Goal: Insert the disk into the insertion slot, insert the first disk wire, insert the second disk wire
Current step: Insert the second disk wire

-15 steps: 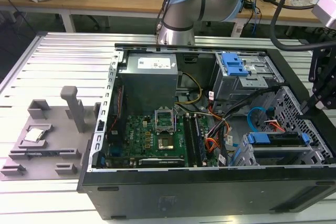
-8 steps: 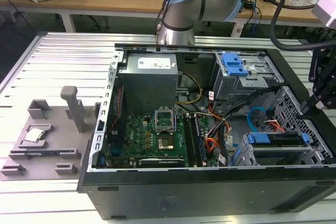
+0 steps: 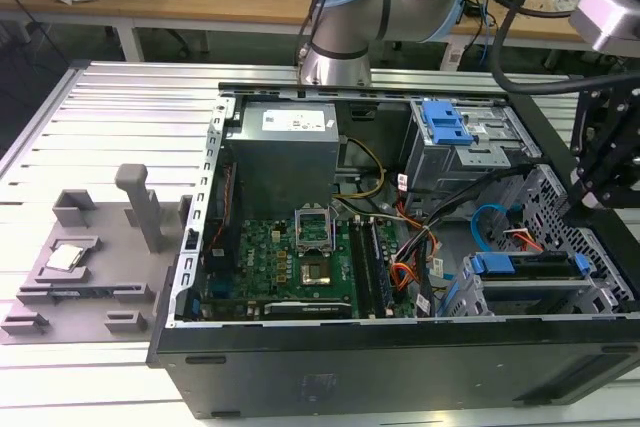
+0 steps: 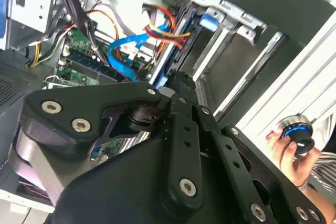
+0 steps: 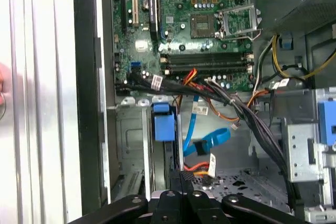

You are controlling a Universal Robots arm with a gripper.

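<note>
The disk (image 3: 530, 267) sits in the insertion slot (image 3: 540, 295), a grey perforated cage at the case's corner on the exterior view's right. Its blue carrier tab (image 5: 163, 124) shows at the bay's mouth, also in the second wrist view (image 4: 208, 22). My gripper (image 3: 580, 202) hangs just above that bay, beside the disk's edge. Its fingers (image 5: 181, 176) look shut with nothing seen between them. The second disk wire (image 5: 212, 140), a light-blue flat cable, loops loose beside the bay (image 3: 487, 219) (image 4: 128, 45). Red and orange wires (image 5: 195, 167) lie close to the fingertips.
A second grey cage with a blue clip (image 3: 445, 122) stands farther back. The motherboard (image 3: 300, 257) and power supply (image 3: 285, 142) take up the case's other half. A grey fixture (image 3: 90, 257) rests outside the case. A person's hand (image 4: 286, 148) holds a round controller.
</note>
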